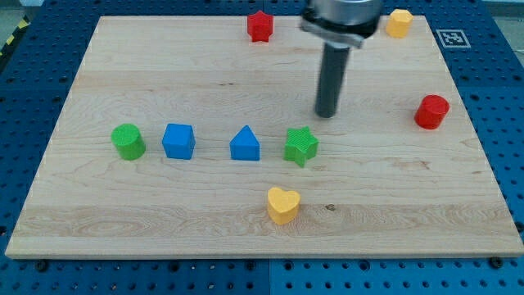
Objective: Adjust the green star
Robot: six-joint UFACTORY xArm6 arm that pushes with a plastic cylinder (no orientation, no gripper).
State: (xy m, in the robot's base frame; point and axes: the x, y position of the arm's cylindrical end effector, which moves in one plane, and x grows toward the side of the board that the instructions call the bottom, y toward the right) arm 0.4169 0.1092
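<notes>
The green star (301, 146) lies on the wooden board (164, 74), a little right of the middle. My tip (327, 115) rests on the board just above and to the right of the star, apart from it by a small gap. The rod rises from the tip toward the view's top.
In a row to the star's left lie a blue triangular block (245, 144), a blue cube (178, 141) and a green cylinder (128, 141). A yellow heart (283, 205) lies below the star. A red cylinder (431, 111) is at the right, a red star (260, 25) and a yellow block (399, 23) at the top.
</notes>
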